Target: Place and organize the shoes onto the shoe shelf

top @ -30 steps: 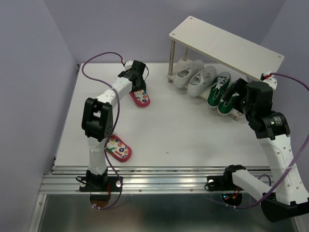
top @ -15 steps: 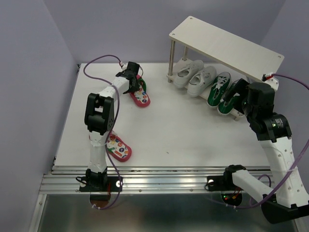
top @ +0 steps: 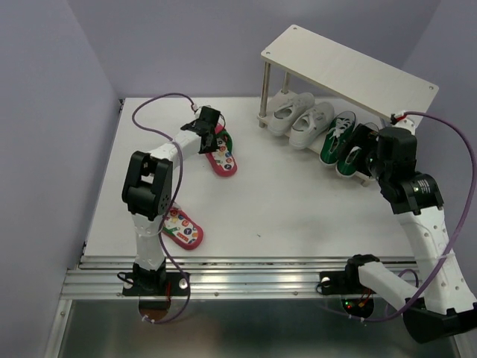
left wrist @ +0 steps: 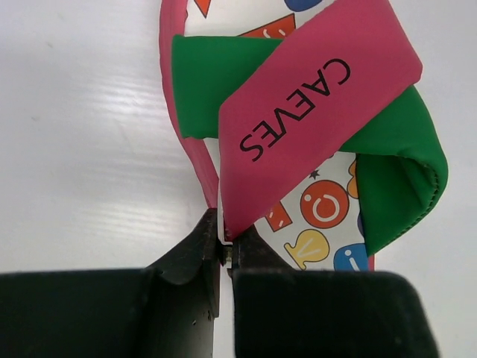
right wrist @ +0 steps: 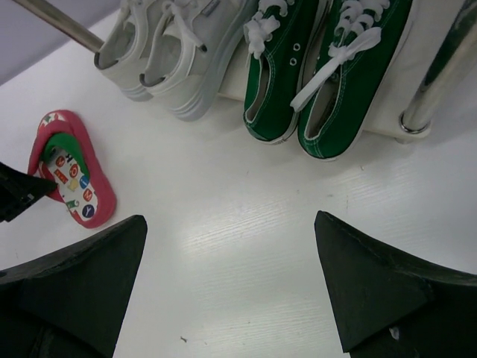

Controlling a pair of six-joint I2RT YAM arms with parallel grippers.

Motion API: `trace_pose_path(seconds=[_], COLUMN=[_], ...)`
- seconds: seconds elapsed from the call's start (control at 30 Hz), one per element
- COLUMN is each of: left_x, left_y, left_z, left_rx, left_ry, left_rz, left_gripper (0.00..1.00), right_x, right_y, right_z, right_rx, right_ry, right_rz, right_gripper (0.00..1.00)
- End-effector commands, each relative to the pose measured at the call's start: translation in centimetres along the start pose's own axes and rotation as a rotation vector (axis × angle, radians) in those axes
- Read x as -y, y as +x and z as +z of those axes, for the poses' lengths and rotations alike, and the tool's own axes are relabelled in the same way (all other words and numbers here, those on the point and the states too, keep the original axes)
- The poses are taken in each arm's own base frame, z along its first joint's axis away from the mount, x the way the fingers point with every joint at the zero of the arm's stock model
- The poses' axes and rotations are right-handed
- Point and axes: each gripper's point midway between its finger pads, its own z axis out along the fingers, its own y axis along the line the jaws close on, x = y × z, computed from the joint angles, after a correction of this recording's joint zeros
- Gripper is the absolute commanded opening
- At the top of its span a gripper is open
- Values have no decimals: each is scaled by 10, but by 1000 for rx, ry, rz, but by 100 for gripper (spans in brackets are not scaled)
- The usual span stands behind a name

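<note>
A red-pink flip-flop (top: 224, 158) (left wrist: 320, 209) lies at the back left of the table. My left gripper (top: 208, 124) (left wrist: 226, 250) is shut on it, pinching the base of its pink strap (left wrist: 313, 97) at the sole's edge. The second flip-flop (top: 182, 228) lies near the left arm's base. Two white sneakers (top: 298, 116) (right wrist: 160, 52) and two green sneakers (top: 337, 136) (right wrist: 320, 67) stand in a row on the lower board of the shoe shelf (top: 350, 71). My right gripper (top: 362, 146) (right wrist: 231, 246) hovers open and empty in front of the green pair.
The shelf's metal posts (top: 265, 93) (right wrist: 440, 82) stand at its corners. Purple cables (top: 153, 104) loop above both arms. Lilac walls close in the left and back. Bare white tabletop (top: 291, 201) lies between the flip-flops and the shelf.
My left gripper's jaws have closed on the flip-flop's strap, and the flip-flop has shifted slightly right and toward the front. The right arm has barely moved.
</note>
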Motion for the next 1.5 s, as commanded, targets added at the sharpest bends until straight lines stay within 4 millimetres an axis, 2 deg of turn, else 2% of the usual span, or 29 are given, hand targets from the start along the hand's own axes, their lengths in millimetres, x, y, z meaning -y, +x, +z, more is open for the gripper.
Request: trace_pose_path(seconds=[0.0,0.03,0.07,0.2,0.3,0.33,0.43,0.47,0.5,0.57,0.6,0.67,0.7,0.73,0.77,0.83,0.97,1.03,1.1,1.13,1.17,1.23,1.3,1.43,1.47], left_x=[55,59,68,89,111,114,114,116,115,107,99,87,81,67,61,47,31,14,-1,-9,-24,-40,-56,-62,-62], left_y=[1,3,19,44,73,77,82,86,86,85,86,76,73,68,65,55,31,16,8,0,-9,-16,-25,-26,-26], left_z=[-57,-65,-69,-85,-98,-101,-111,-117,-121,-132,-137,-148,-150,-154,-156,-166,-192,-205,-211,-220,-219,-225,-226,-229,-228], left_rx=[62,66,45,-2,-60,-70,-93,-98,-97,-97,-104,-63,-52,-31,-18,20,98,142,160,188,201,223,245,256,254], left_ry=[194,209,223,293,364,371,358,356,353,346,327,293,268,210,184,141,145,131,123,132,115,120,102,106,105], left_rz=[45,45,66,60,82,79,99,117,135,155,166,180,187,201,206,195,103,40,-18,-50,-92,-133,-165,-174,-177], left_gripper=[0,0,0,0,2,7,40,47,60,65,72,72,72,72,72,71,71,71,71,71,71,71,70,69,69], right_x=[-27,-31,-35,-35,-39,-41,-39,-40,-42,-48,-56,-67,-64,-79,-83,-99,-118,-136,-149,-150,-153,-160,-164,-177,-174], right_y=[7,11,21,40,56,62,77,81,85,89,93,102,103,114,119,131,148,152,168,171,179,194,199,217,233], right_z=[9,12,14,25,28,28,33,34,34,39,38,43,49,46,54,56,80,86,96,102,105,117,127,154,165], right_rx=[-35,-56,-94,-145,-188,-203,-232,-240,-247,-253,-260,-277,-254,-264,-264,-280,-291,-284,-305,-308,-318,-334,-332,-342,-370], right_ry=[-150,-170,-198,-216,-247,-252,-255,-259,-265,-278,-297,-301,-251,-275,-246,-262,-249,-278,-276,-266,-264,-263,-250,-219,-194], right_rz=[-46,-54,-58,-63,-52,-49,-52,-54,-56,-52,-62,-70,-80,-105,-128,-166,-203,-205,-234,-236,-246,-253,-251,-228,-245], right_gripper=[100,100,100,100,99,99,98,98,98,98,98,97,98,98,98,98,98,97,97,97,97,96,95,85,80])
